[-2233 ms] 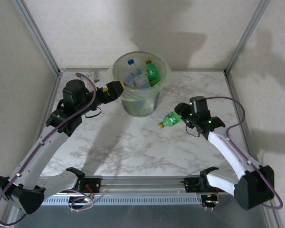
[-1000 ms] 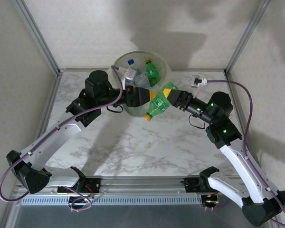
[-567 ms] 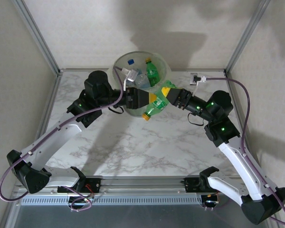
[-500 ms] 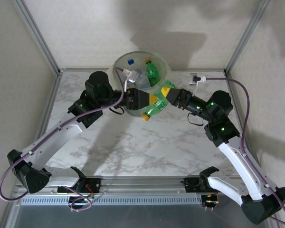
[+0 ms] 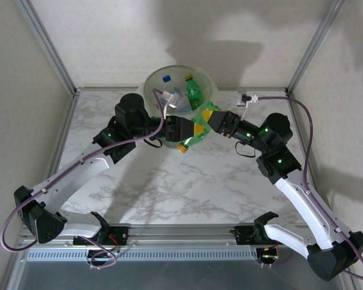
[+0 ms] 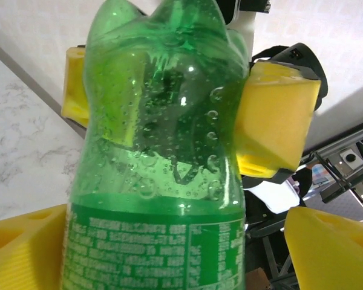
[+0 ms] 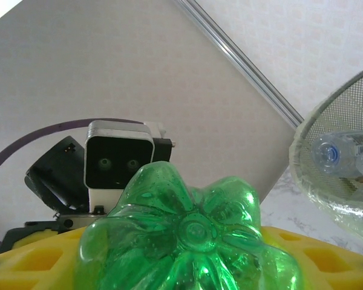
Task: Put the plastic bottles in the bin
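While the right gripper (image 5: 213, 118) clamps the base end of a green bottle (image 5: 198, 130), the left gripper (image 5: 187, 130) straddles the same bottle lower down its body. In the left wrist view its own fingers (image 6: 24, 248) stand either side of the label. One is against the plastic and the other has a gap, so it is apart and not gripping yet. The right gripper's pads (image 6: 275, 121) press the body just beyond them.

Position: the bottle hangs tilted between the two grippers, off the marble table (image 5: 169, 181), cap end pointing down on the near side of the left gripper. The bin (image 5: 213, 83) is just beyond both grippers, with its rim close behind the bottle's base.

Step, as I judge it: an arm-to-arm handover right in front of the bin, mid-transfer. The next move calls for the left jaws to clamp the body and the right to let go. The bottle then has to be lifted over the rim and dropped. Risk: it slips if the right lets go early.

Counts:
- Grippers: two.
- Bins: one.
- Bottles outside the bin: one, the held one.
- Bottles inside the bin: one second green bottle (image 5: 194, 95) with a yellow cap, one blue cap (image 5: 167, 78), and a cluster of clear bottles (image 5: 178, 101), at least two. They overlap, so I cannot give an exact number.
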### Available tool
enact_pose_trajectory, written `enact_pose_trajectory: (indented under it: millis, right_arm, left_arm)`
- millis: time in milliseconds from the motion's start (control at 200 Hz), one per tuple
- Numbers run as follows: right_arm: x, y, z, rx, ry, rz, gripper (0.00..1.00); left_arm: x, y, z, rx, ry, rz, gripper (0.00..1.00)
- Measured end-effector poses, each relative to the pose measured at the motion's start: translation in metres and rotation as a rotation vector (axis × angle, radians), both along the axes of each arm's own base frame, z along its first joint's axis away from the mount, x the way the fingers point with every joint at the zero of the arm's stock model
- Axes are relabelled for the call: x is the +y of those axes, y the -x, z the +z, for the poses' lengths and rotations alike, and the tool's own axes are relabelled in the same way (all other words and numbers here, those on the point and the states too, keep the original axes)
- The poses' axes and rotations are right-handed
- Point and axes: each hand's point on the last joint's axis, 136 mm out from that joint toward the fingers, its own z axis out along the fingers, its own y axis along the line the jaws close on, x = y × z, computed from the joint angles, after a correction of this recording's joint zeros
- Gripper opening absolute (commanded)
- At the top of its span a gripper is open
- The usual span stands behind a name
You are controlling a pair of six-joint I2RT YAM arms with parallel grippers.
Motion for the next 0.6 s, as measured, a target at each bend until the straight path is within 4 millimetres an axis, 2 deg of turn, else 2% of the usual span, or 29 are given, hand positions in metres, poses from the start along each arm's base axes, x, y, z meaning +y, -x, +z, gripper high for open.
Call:
enact_pose_trajectory:
  millis: [370, 601]
  right_arm:
    - [0.003, 0.0, 0.005, -0.014, -0.021, 0.009, 0.53]
    - [0.002, -0.002, 0.004, -0.007, -0.021, 0.002, 0.55]
  left_arm:
    - [-0.004, 0.0, -0.01, 0.02, 0.006, -0.024, 0.7]
    - [-0.004, -0.001, -0.01, 0.005, 0.009, -0.023, 0.61]
